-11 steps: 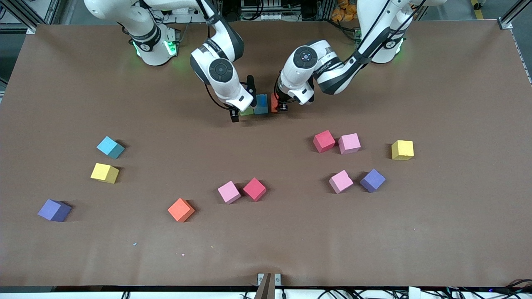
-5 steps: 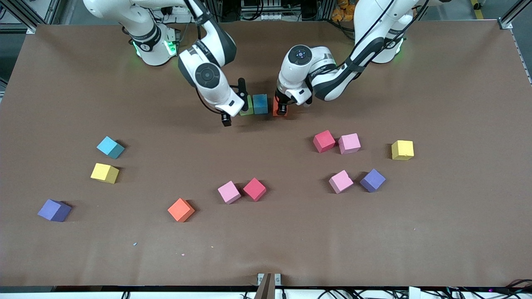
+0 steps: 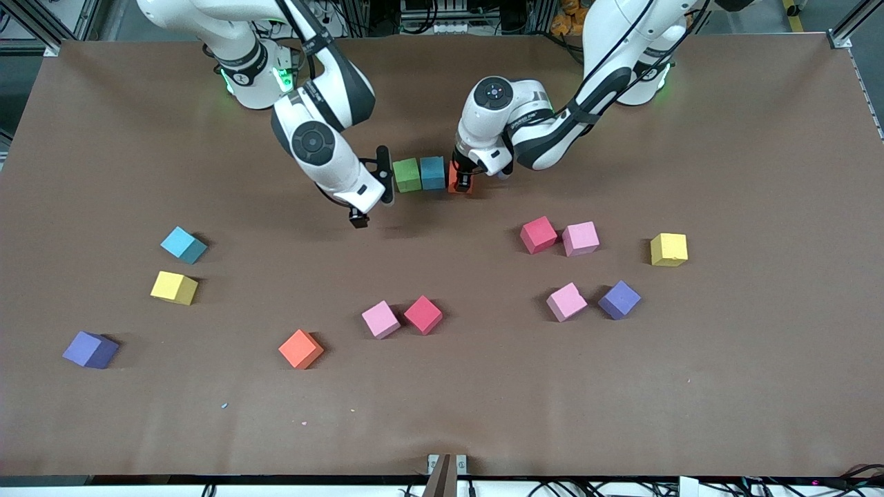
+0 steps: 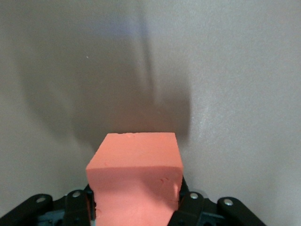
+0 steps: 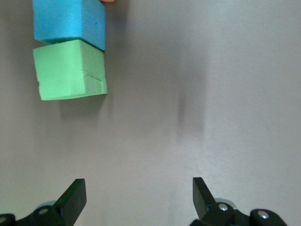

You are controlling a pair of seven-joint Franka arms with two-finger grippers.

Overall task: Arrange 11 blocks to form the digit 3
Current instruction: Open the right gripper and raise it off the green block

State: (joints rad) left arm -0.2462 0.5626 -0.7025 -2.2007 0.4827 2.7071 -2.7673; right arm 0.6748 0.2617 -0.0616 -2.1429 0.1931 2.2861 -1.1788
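- The left gripper [image 3: 461, 181] is seen clamped on an orange block [image 4: 136, 181], its fingers pressed against two of the cube's sides in the left wrist view; whether the cube rests fully on the table [image 3: 442, 414] cannot be told for sure.
- That orange block [image 3: 452, 177] is held at the end of a short row, just beside a blue block [image 3: 432, 172], which in turn touches a green block [image 3: 407, 174]; the row lies toward the robots' bases, near the middle of the table.
- The right gripper [image 3: 369, 185] is shown empty with its fingers [image 5: 73, 200] spread wide apart, over bare table just beside the green block [image 5: 70, 69] and touching nothing.
- The blue block [image 5: 69, 21] is pictured flush against the green one in the right wrist view.
- Loose blocks are scattered nearer the front camera: a red block [image 3: 538, 235] close beside a pink block [image 3: 580, 239], a yellow block [image 3: 668, 249], a second pink block [image 3: 566, 301] beside a purple block [image 3: 619, 299], and a pink and red pair [image 3: 402, 317] near the table's middle.
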